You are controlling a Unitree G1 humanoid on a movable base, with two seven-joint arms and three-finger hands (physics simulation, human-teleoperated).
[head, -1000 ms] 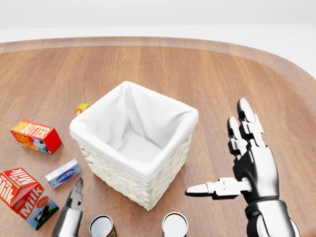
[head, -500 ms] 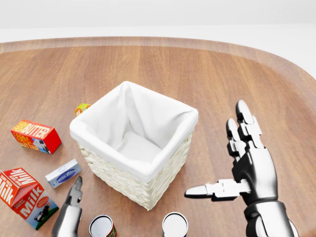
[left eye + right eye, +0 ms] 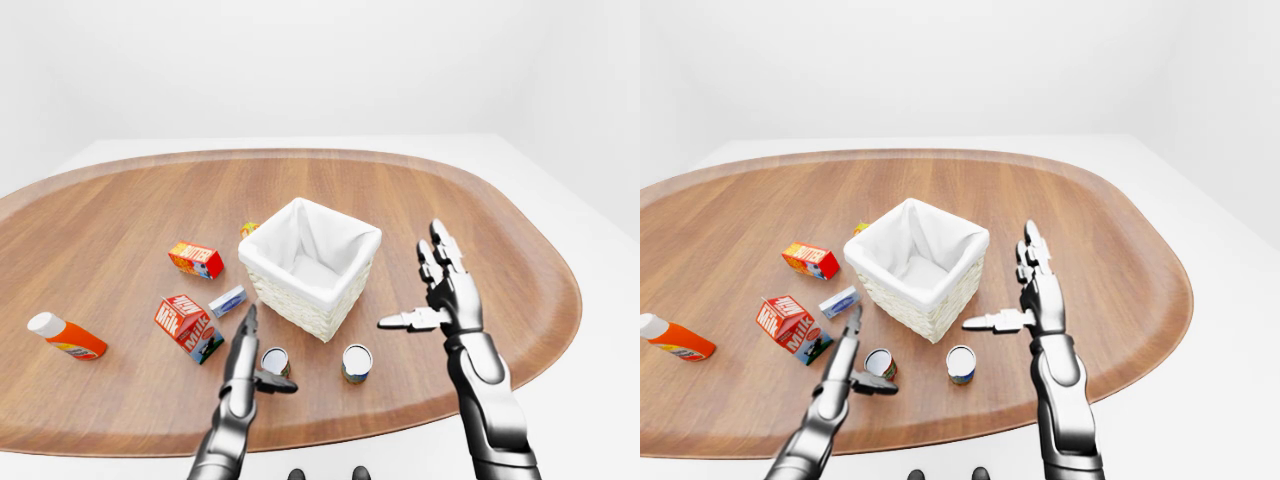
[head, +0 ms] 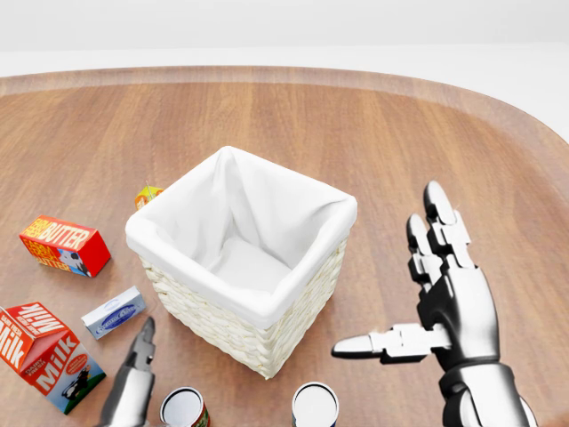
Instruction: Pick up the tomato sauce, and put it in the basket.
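A can with a red label point(image 4: 184, 409), which I take for the tomato sauce, stands upright at the bottom of the head view, below the basket's left corner. The white-lined wicker basket point(image 4: 267, 311) sits mid-table with nothing showing inside it. My left hand point(image 3: 266, 352) is open just left of the red can, fingers pointing up the view and thumb point(image 3: 280, 386) reaching past the can's near side. It is not closed round the can. My right hand point(image 4: 391, 276) is open to the right of the basket, palm facing left, holding nothing.
A second can with a blue-green label point(image 4: 315, 405) stands right of the red one. Left of the basket lie a butter box point(image 4: 64, 245), a milk carton point(image 4: 44, 354), a small blue-white box point(image 4: 114, 312) and an orange bottle point(image 3: 66, 337). A small yellow packet point(image 4: 147, 194) lies by the basket's upper-left side.
My left hand has edged slightly right toward the red can. The right hand has sunk a touch. Nothing else has moved.
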